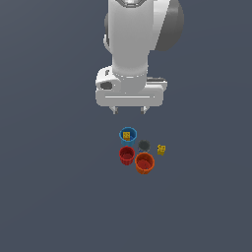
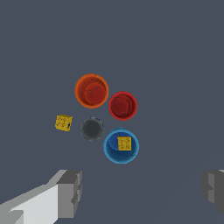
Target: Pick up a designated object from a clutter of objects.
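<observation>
Hand (image 1: 129, 111) wide open, high above clutter; orange cup (image 1: 144, 163) lower centre of frame, needs centring over it w/o nudging red cup (image 1: 127, 155)

**Camera placement**

Exterior view: high, facing arm front, looking down on floor (image 1: 49, 197) from far. Wrist view: straight down, nearer, between fingers (image 2: 70, 192). Shared: cups (image 1: 135, 150), orange cup (image 2: 91, 90), cube (image 2: 63, 123).
</observation>
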Controlling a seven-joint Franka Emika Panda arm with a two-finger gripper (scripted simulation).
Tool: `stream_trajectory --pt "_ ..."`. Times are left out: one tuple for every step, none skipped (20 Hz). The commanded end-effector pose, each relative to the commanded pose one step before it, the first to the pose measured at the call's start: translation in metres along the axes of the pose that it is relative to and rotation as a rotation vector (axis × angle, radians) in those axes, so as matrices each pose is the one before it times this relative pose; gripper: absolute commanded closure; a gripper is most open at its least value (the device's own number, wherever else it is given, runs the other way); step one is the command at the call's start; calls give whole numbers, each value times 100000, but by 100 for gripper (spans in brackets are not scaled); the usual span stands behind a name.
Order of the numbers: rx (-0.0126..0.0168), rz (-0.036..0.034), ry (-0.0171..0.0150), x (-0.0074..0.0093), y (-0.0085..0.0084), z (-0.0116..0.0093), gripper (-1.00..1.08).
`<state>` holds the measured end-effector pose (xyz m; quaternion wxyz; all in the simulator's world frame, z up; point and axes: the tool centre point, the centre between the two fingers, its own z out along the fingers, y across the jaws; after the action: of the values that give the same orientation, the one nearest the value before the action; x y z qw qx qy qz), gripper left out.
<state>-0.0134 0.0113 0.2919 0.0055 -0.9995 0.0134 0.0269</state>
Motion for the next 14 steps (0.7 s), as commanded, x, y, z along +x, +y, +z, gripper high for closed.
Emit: stream_trajectory --pt "0 0 0 0 1 0 -20" --pt "-33 -105 -48 -15 -35 22 -20" --pt "-105 -346 -162 -37 -127 77 -20" --pt "-167 -551 -255 -62 -193 121 -20" --pt "-234 -779 -354 -84 -271 169 -20" --pt "-240 -814 -358 -83 -276 173 -20" --pt "-172 -601 -250 -55 -196 124 -20" --pt "-104 -386 -147 -28 -119 77 -20" --pt "-29 -130 -36 -6 -29 23 -20" --pt "34 125 47 11 34 -25 -20" --pt "37 234 31 -9 36 -34 -20" --pt "3 69 -7 -10 -1 -7 -20" --pt "-9 -68 -5 6 0 11 -20" --pt "-18 -228 9 23 -13 23 -20"
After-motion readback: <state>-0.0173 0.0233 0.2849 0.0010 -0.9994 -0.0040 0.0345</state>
